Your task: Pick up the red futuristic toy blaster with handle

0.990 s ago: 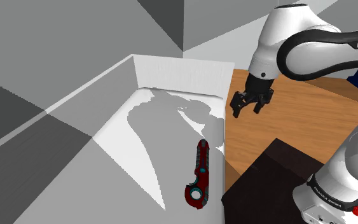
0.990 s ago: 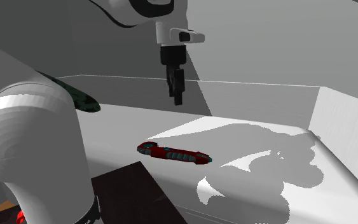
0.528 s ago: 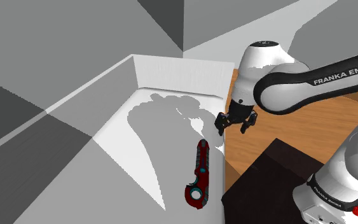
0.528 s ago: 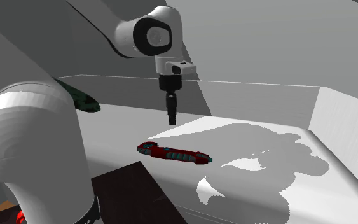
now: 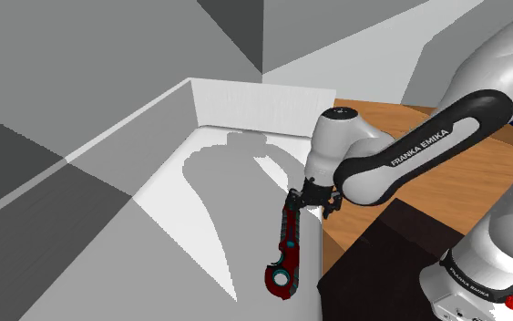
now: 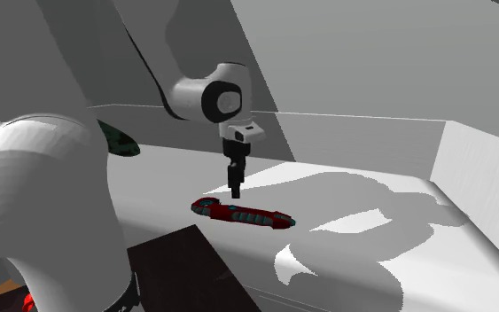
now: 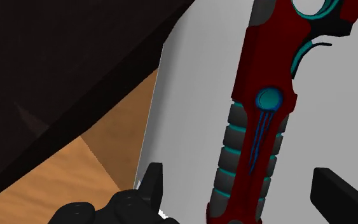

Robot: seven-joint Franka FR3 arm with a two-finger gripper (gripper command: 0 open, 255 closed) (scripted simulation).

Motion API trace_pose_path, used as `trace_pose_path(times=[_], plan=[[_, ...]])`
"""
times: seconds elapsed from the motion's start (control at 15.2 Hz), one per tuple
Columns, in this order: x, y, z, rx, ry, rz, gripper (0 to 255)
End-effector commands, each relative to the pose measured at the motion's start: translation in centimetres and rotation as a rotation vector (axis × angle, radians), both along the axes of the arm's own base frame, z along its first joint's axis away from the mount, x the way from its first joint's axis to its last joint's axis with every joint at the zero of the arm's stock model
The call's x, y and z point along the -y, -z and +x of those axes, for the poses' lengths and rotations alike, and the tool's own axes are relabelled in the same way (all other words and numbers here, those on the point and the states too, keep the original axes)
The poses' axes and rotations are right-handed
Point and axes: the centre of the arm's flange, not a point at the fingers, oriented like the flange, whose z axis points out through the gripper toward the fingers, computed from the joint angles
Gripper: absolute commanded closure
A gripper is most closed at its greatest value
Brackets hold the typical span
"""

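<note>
The red toy blaster with teal trim and grey ribbed sections lies flat on a white surface, near that surface's edge beside the stand. My gripper hangs just above the blaster's far, narrow end, open. From the second exterior view, the gripper points straight down, a little above the blaster. Through the wrist camera the gripper straddles the ribbed part of the blaster, and one finger stands well apart from it. Nothing is held.
The white surface has a low raised wall at its far end. Wooden floor lies beside it, and the dark stand sits close to the blaster. A dark green object rests at the second exterior view's left.
The arm has swung down and toward the shoulder view's left, bringing the gripper from high above the wooden floor to just over the blaster's far end. The blaster has not moved.
</note>
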Motion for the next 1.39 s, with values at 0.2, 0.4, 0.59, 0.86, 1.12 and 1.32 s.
trace_pose_path(times=[0.2,0.4,0.59,0.86,1.12,1.32], plan=[[-2.6,5.5,1.9,-0.004,0.113,0.011,0],[-3.8,8.1,2.8,-0.007,0.163,0.015,0],[-3.8,9.7,2.8,-0.007,0.163,0.015,0],[-3.8,12.1,2.8,-0.007,0.163,0.015,0],[-3.8,12.1,2.8,-0.007,0.163,0.014,255],[-3.8,12.1,2.8,-0.007,0.163,0.014,255]])
